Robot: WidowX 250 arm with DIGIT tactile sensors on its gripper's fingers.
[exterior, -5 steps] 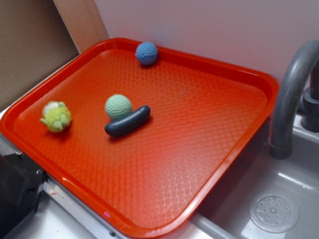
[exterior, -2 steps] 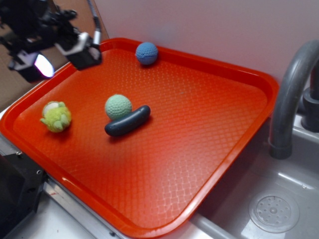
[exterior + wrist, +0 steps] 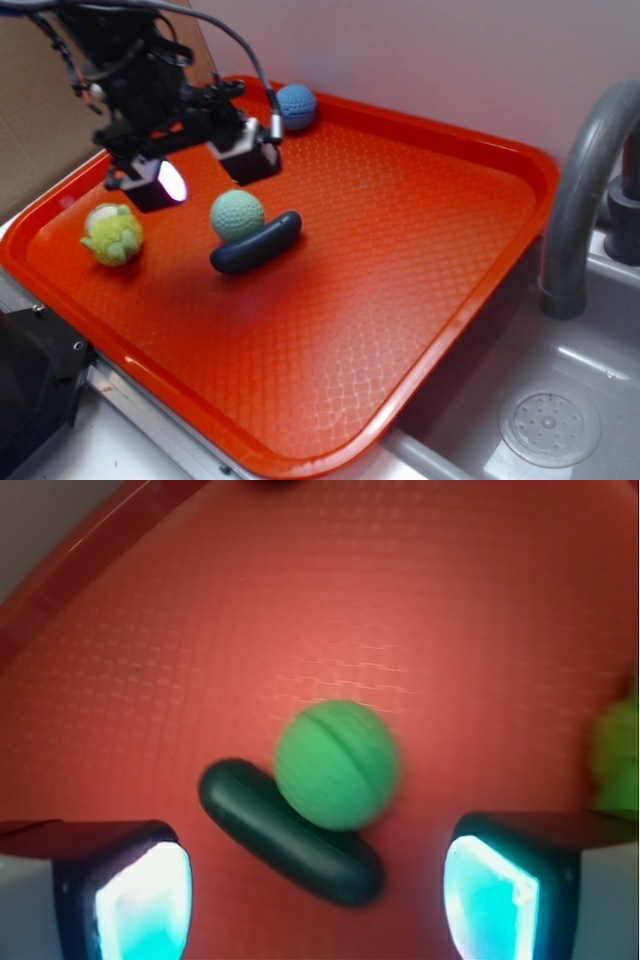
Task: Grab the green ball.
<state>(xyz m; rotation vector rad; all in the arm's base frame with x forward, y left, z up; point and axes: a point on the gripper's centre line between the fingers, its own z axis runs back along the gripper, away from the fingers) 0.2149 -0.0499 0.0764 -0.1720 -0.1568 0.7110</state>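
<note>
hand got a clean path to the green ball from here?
Probably yes. The hand is open above the green ball with nothing between them. One catch: the dark oblong piece lies against the ball's side, so a finger may bump it.

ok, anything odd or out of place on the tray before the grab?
Nothing spilled or damaged. One snag: the green ball rests against a dark oblong object, crowding one side. The open gripper hovers above it, holding nothing.

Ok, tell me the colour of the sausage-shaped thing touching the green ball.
Dark grey-blue sausage-shaped thing, clearest in the exterior view.
</note>
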